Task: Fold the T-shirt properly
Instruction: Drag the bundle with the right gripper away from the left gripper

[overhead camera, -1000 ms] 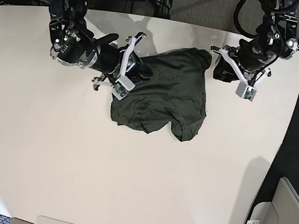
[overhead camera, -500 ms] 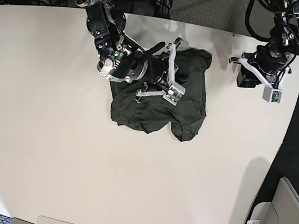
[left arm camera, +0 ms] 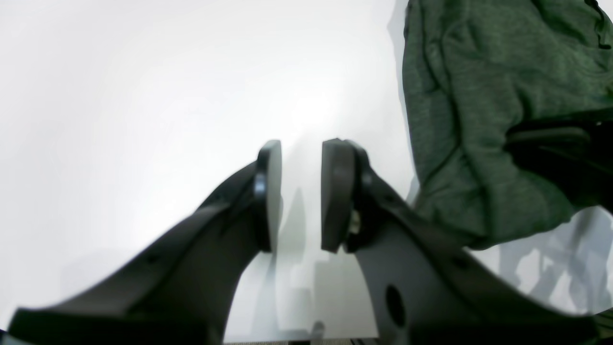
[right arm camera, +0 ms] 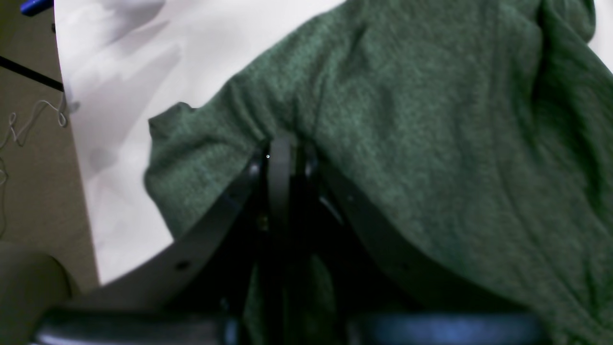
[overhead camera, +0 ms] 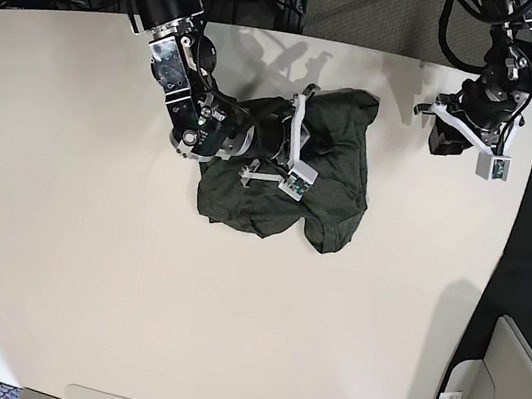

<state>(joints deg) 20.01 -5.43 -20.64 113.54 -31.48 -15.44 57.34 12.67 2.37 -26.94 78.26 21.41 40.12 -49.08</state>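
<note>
Your right hand [right arm camera: 282, 158] is clamped on a fold of the T-shirt [overhead camera: 339, 155]. Your left hand [left arm camera: 299, 191] hovers with fingers apart above the bare bench [overhead camera: 224, 335], beside the T-shirt.

The base view looks straight down from high above on the whole white tabletop [overhead camera: 84, 262], both arms reaching in from its far edge. The left wrist view sits low behind the left claw [left arm camera: 300, 191], looking along it across bare tabletop, with the shirt [left arm camera: 479, 105] at its right edge. The right wrist view sits very close behind the right claw [right arm camera: 282, 163], its frame filled with shirt. All three views share the shirt and the tabletop beside it
</note>
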